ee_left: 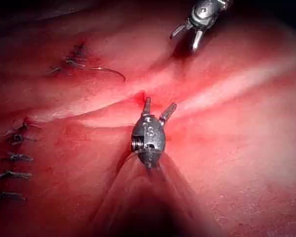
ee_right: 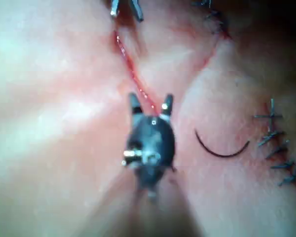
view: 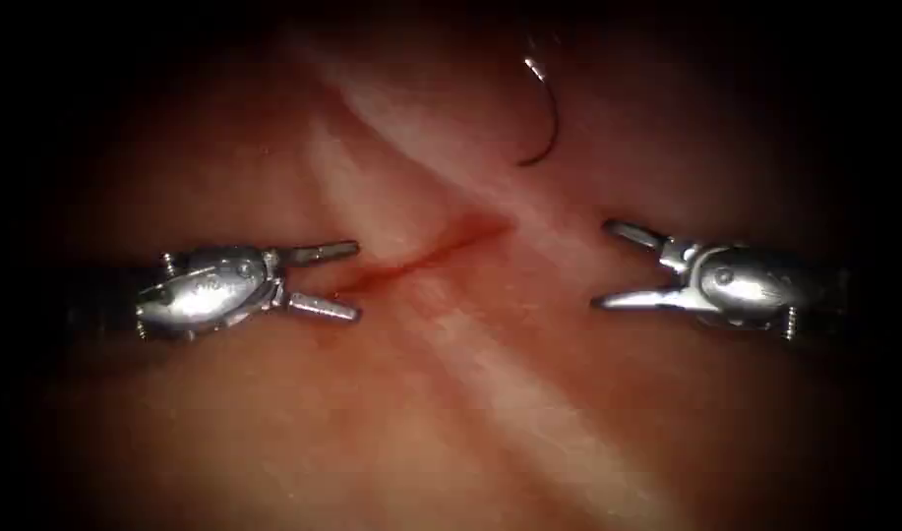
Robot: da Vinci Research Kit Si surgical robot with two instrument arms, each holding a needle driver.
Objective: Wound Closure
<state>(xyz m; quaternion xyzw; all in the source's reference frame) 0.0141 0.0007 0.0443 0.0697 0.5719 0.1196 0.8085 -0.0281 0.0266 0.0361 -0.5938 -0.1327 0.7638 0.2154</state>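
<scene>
Pink tissue [view: 490, 393] lies under both tools, with a short cut [view: 426, 258] marked by red fluid [ee_right: 133, 74] running slantwise between them. Left tool [view: 325, 280] has its jaws spread and holds nothing, just at the left end of the cut; right tool [view: 623, 265] is also spread and empty, near the cut's right end. Curved needle [view: 547, 113] lies free on the tissue, right of the cut and well apart from both tools, beside older stitches [ee_right: 278, 148]

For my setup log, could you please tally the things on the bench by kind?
Tools: 2, left end effector and right end effector, both open, holding nothing
Needle: 1, lying loose on the tissue, right of the cut
Tissue: 1
Open cut: 1
Total: 5
</scene>
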